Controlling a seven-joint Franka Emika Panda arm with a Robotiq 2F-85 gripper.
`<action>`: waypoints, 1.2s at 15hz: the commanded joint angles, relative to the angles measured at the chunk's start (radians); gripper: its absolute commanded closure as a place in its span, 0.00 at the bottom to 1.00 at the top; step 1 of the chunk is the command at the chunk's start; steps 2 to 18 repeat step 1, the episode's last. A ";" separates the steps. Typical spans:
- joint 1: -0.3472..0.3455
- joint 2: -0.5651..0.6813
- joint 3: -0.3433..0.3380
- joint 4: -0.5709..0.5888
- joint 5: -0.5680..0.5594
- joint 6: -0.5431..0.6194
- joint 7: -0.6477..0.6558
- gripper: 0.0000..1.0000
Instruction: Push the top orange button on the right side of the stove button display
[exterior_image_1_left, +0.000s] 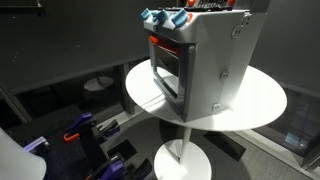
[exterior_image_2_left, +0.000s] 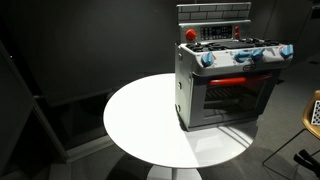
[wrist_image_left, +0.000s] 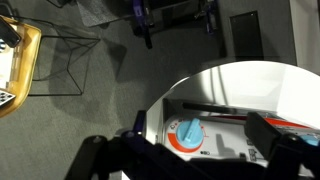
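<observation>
The stove (exterior_image_1_left: 205, 60) is a small grey metal toy oven standing on the round white table (exterior_image_1_left: 265, 100); it shows in both exterior views (exterior_image_2_left: 225, 85). It has a dark glass door, a red-orange strip above it and blue knobs (exterior_image_2_left: 245, 57) along the top. Its back panel holds the button display (exterior_image_2_left: 215, 33), with a small reddish spot at its right end (exterior_image_2_left: 237, 33); I cannot make out single buttons. In the wrist view my gripper (wrist_image_left: 190, 150) hangs open and empty above the stove top, over a blue knob (wrist_image_left: 187, 132) with an orange ring. The gripper is not clear in the exterior views.
The table (exterior_image_2_left: 140, 115) has a white round foot (exterior_image_1_left: 180, 162). Purple and black equipment (exterior_image_1_left: 85, 135) stands on the dark floor beside it. A chair with a tan seat and thin wire legs stands on the floor at the left of the wrist view.
</observation>
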 joint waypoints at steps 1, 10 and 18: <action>-0.004 0.003 0.003 0.002 0.001 -0.002 -0.001 0.00; -0.004 0.003 0.003 0.002 0.001 -0.002 -0.001 0.00; -0.004 0.003 0.003 0.002 0.001 -0.002 -0.001 0.00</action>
